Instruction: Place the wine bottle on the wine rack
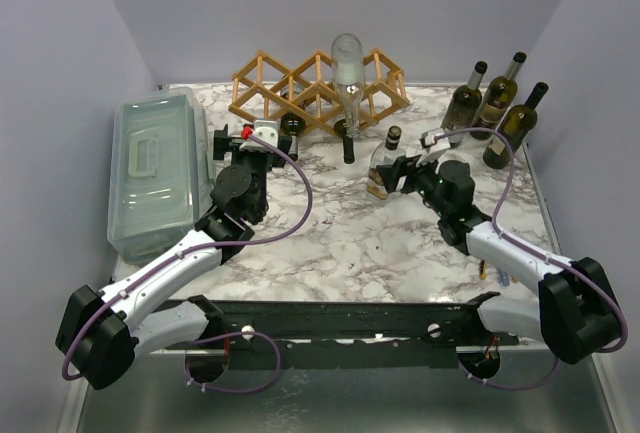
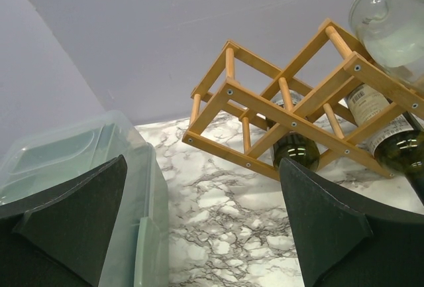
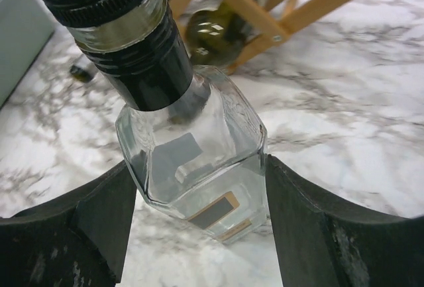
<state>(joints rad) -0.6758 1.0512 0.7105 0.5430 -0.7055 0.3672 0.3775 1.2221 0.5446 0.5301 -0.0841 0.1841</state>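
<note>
The wine bottle (image 3: pixel 205 148) is clear glass with square shoulders, a black cap and a shiny band under it. It is held upright above the marbled surface (image 1: pixel 330 233), in front of the wine rack (image 1: pixel 300 88) toward its right end, not in any cell. My right claw (image 3: pixel 199 164) is closed against its two flat sides. My left claw (image 2: pixel 202 168) gapes wide, holding nothing, near the rack's left end, beside the grey-green box (image 1: pixel 150 168).

Only the overhead view shows three dark bottles (image 1: pixel 495 108) standing at the back right. Only my left wrist view shows a pale paper label (image 2: pixel 366 103) on a green bottle (image 2: pixel 401 151) lying in the rack, with print too small to read. My right wrist view shows the wine bottle's own low label, a dark patch edged in tan with no legible writing.
</note>
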